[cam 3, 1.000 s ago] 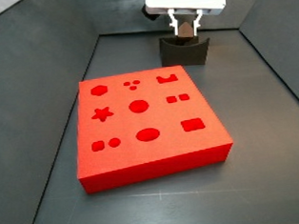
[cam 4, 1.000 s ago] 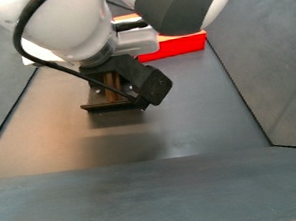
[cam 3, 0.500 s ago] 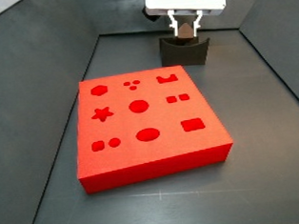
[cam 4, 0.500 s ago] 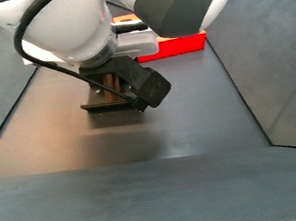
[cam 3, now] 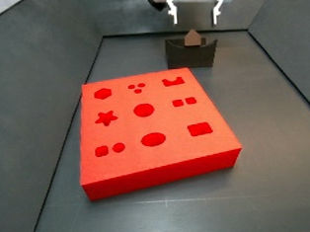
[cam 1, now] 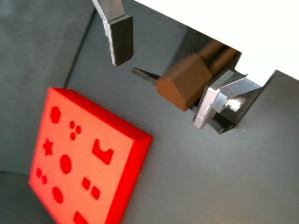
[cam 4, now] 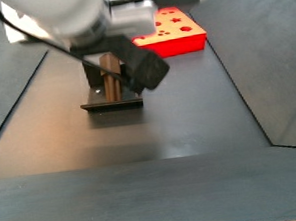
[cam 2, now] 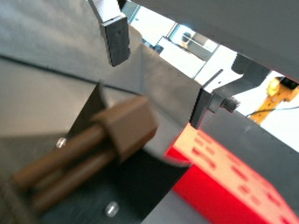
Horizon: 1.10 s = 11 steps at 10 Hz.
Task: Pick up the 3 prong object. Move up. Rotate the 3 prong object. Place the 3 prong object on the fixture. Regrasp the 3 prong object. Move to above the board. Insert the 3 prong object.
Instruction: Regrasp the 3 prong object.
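The red board [cam 3: 155, 128] lies mid-floor. Beyond it, at the far wall, the fixture [cam 3: 191, 54] carries the 3 prong object [cam 3: 193, 37] aslant in its notch. Above, the gripper [cam 3: 195, 14] hangs spread, fingers [cam 1: 119, 39] clear of the piece.

We find no readable text, label, brand, number or sign anywhere: none on the board [cam 3: 151, 121], none on the fixture [cam 3: 190, 54], and none on the gripper [cam 3: 195, 14] at the frame's top
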### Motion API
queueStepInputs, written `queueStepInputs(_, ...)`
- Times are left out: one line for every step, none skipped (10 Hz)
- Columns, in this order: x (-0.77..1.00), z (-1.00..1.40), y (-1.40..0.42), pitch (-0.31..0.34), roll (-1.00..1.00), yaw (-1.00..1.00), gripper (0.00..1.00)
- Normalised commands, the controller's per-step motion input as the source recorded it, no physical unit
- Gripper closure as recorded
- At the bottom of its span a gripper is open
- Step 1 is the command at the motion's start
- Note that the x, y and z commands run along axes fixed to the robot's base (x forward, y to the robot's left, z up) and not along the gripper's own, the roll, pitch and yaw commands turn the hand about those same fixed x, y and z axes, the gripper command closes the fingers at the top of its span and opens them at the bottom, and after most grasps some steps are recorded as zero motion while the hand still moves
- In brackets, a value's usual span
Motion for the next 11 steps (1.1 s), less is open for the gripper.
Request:
queueStepInputs(-0.04, 1.0, 0.0, 0.041, 0.01, 0.02, 0.0)
queueStepInputs(-0.04, 0.92, 0.01, 0.044, 0.02, 0.02, 0.0)
queueStepInputs(-0.04, 0.67, 0.01, 0.052, 0.02, 0.01, 0.0)
queueStepInputs(-0.03, 0.48, 0.01, 0.057, 0.02, 0.0, 0.0)
queueStepInputs(-0.03, 0.22, 0.01, 0.059, 0.03, -0.01, 0.0)
queueStepInputs(-0.1, 0.51, -0.7, 0.037, 1.0, 0.02, 0.0)
queueStepInputs(-0.09, 0.44, -0.65, 0.033, 1.0, 0.01, 0.0)
queueStepInputs(-0.1, 0.37, -0.56, 0.027, 1.0, 0.01, 0.0)
queueStepInputs(-0.11, 0.14, -0.36, 0.015, 1.0, 0.01, 0.0)
queueStepInputs(-0.08, 0.07, -0.2, 0.011, 1.0, 0.01, 0.0)
queueStepInputs(-0.04, 0.05, -0.07, 0.012, 1.0, 0.01, 0.0)
